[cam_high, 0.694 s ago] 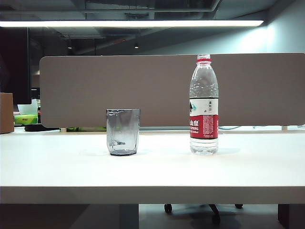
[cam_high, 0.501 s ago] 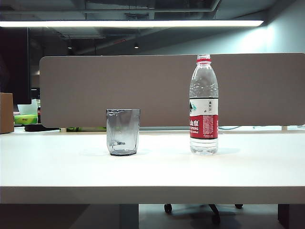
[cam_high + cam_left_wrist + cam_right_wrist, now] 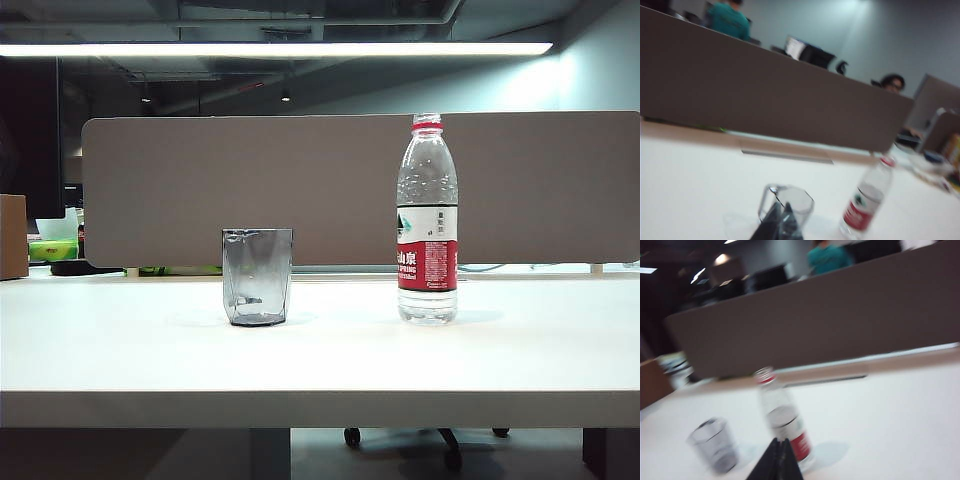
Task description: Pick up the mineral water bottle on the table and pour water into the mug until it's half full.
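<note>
The mineral water bottle (image 3: 428, 225) stands upright on the white table (image 3: 320, 360), right of centre, with its red-and-white label facing the exterior view. The smoky-grey mug (image 3: 258, 277) stands upright to its left, a bottle's height away. Neither arm shows in the exterior view. In the left wrist view my left gripper (image 3: 782, 206) is shut on nothing, its dark tips in front of the mug (image 3: 801, 199) but short of it, with the bottle (image 3: 865, 200) off to the side. In the right wrist view my right gripper (image 3: 780, 441) is shut on nothing, short of the bottle (image 3: 782, 415), with the mug (image 3: 715, 445) beside it.
A grey partition panel (image 3: 360, 190) runs along the table's far edge. A brown cardboard box (image 3: 12, 235) sits at the far left. People sit behind the partition (image 3: 790, 110) in the wrist views. A chair base (image 3: 425, 437) shows under the table.
</note>
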Robot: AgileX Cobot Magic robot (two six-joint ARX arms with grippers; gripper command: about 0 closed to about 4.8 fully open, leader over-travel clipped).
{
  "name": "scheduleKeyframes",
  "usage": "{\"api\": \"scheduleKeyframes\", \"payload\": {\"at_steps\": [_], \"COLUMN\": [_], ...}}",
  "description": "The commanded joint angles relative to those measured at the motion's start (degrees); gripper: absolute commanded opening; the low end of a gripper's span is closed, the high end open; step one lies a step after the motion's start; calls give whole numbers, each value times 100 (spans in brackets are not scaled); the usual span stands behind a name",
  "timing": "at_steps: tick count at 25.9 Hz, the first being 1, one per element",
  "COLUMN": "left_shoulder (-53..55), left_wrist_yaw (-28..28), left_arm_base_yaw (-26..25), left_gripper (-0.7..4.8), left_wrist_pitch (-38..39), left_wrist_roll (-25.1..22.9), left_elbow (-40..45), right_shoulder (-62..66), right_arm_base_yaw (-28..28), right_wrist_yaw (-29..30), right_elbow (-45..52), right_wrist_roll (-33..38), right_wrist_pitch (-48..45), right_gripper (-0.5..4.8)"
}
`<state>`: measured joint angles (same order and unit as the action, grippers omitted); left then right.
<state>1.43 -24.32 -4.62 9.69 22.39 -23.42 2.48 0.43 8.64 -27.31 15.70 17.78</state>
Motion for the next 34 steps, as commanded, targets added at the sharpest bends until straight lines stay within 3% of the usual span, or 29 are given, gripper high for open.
{"api": "scheduleKeyframes", "payload": {"at_steps": [1, 5, 7, 10, 13, 16, 18, 21, 24, 29, 34], "left_shoulder": [391, 1008, 1226, 1392, 1381, 1381, 1381, 1381, 1384, 1370, 1370], "left_wrist_yaw": [-409, -498, -911, -1084, -1060, -1036, -1038, -1034, -1038, -975, -977], "left_arm_base_yaw": [4, 4, 4, 4, 2, 2, 2, 2, 2, 2, 2], "left_gripper": [-5, -5, -5, -5, -5, -5, -5, -5, -5, -5, -5], "left_wrist_pitch": [1189, 1770, 1722, 1751, 1687, 1683, 1683, 1681, 1679, 1681, 1679], "left_wrist_roll": [-704, -1633, -1878, -2031, -2063, -2048, -2046, -2046, -2046, -2048, -2046], "left_elbow": [-595, -988, -1005, -1005, -1008, -1005, -1005, -1005, -1005, -1005, -1005], "right_shoulder": [417, 1032, 1274, 1676, 2004, 2472, 2881, 4232, 5759, 7799, 9311], "right_arm_base_yaw": [9, 11, 15, 35, 109, 369, 612, 1248, 1537, 1545, 1578], "right_wrist_yaw": [748, 1058, 1093, 890, 933, 885, 483, -221, -533, -485, -361], "right_elbow": [-487, -782, -782, -688, -275, 396, 761, 1156, 1145, 914, 264], "right_wrist_roll": [22, -490, -872, -1427, -1399, -1362, -1303, -1325, -1384, -1373, -1331], "right_wrist_pitch": [852, 1054, 944, 647, -376, -2041, -2959, -4719, -6240, -8266, -9189], "right_gripper": [33, 100, 168, 192, 274, 379, 384, 479, 479, 479, 479]}}
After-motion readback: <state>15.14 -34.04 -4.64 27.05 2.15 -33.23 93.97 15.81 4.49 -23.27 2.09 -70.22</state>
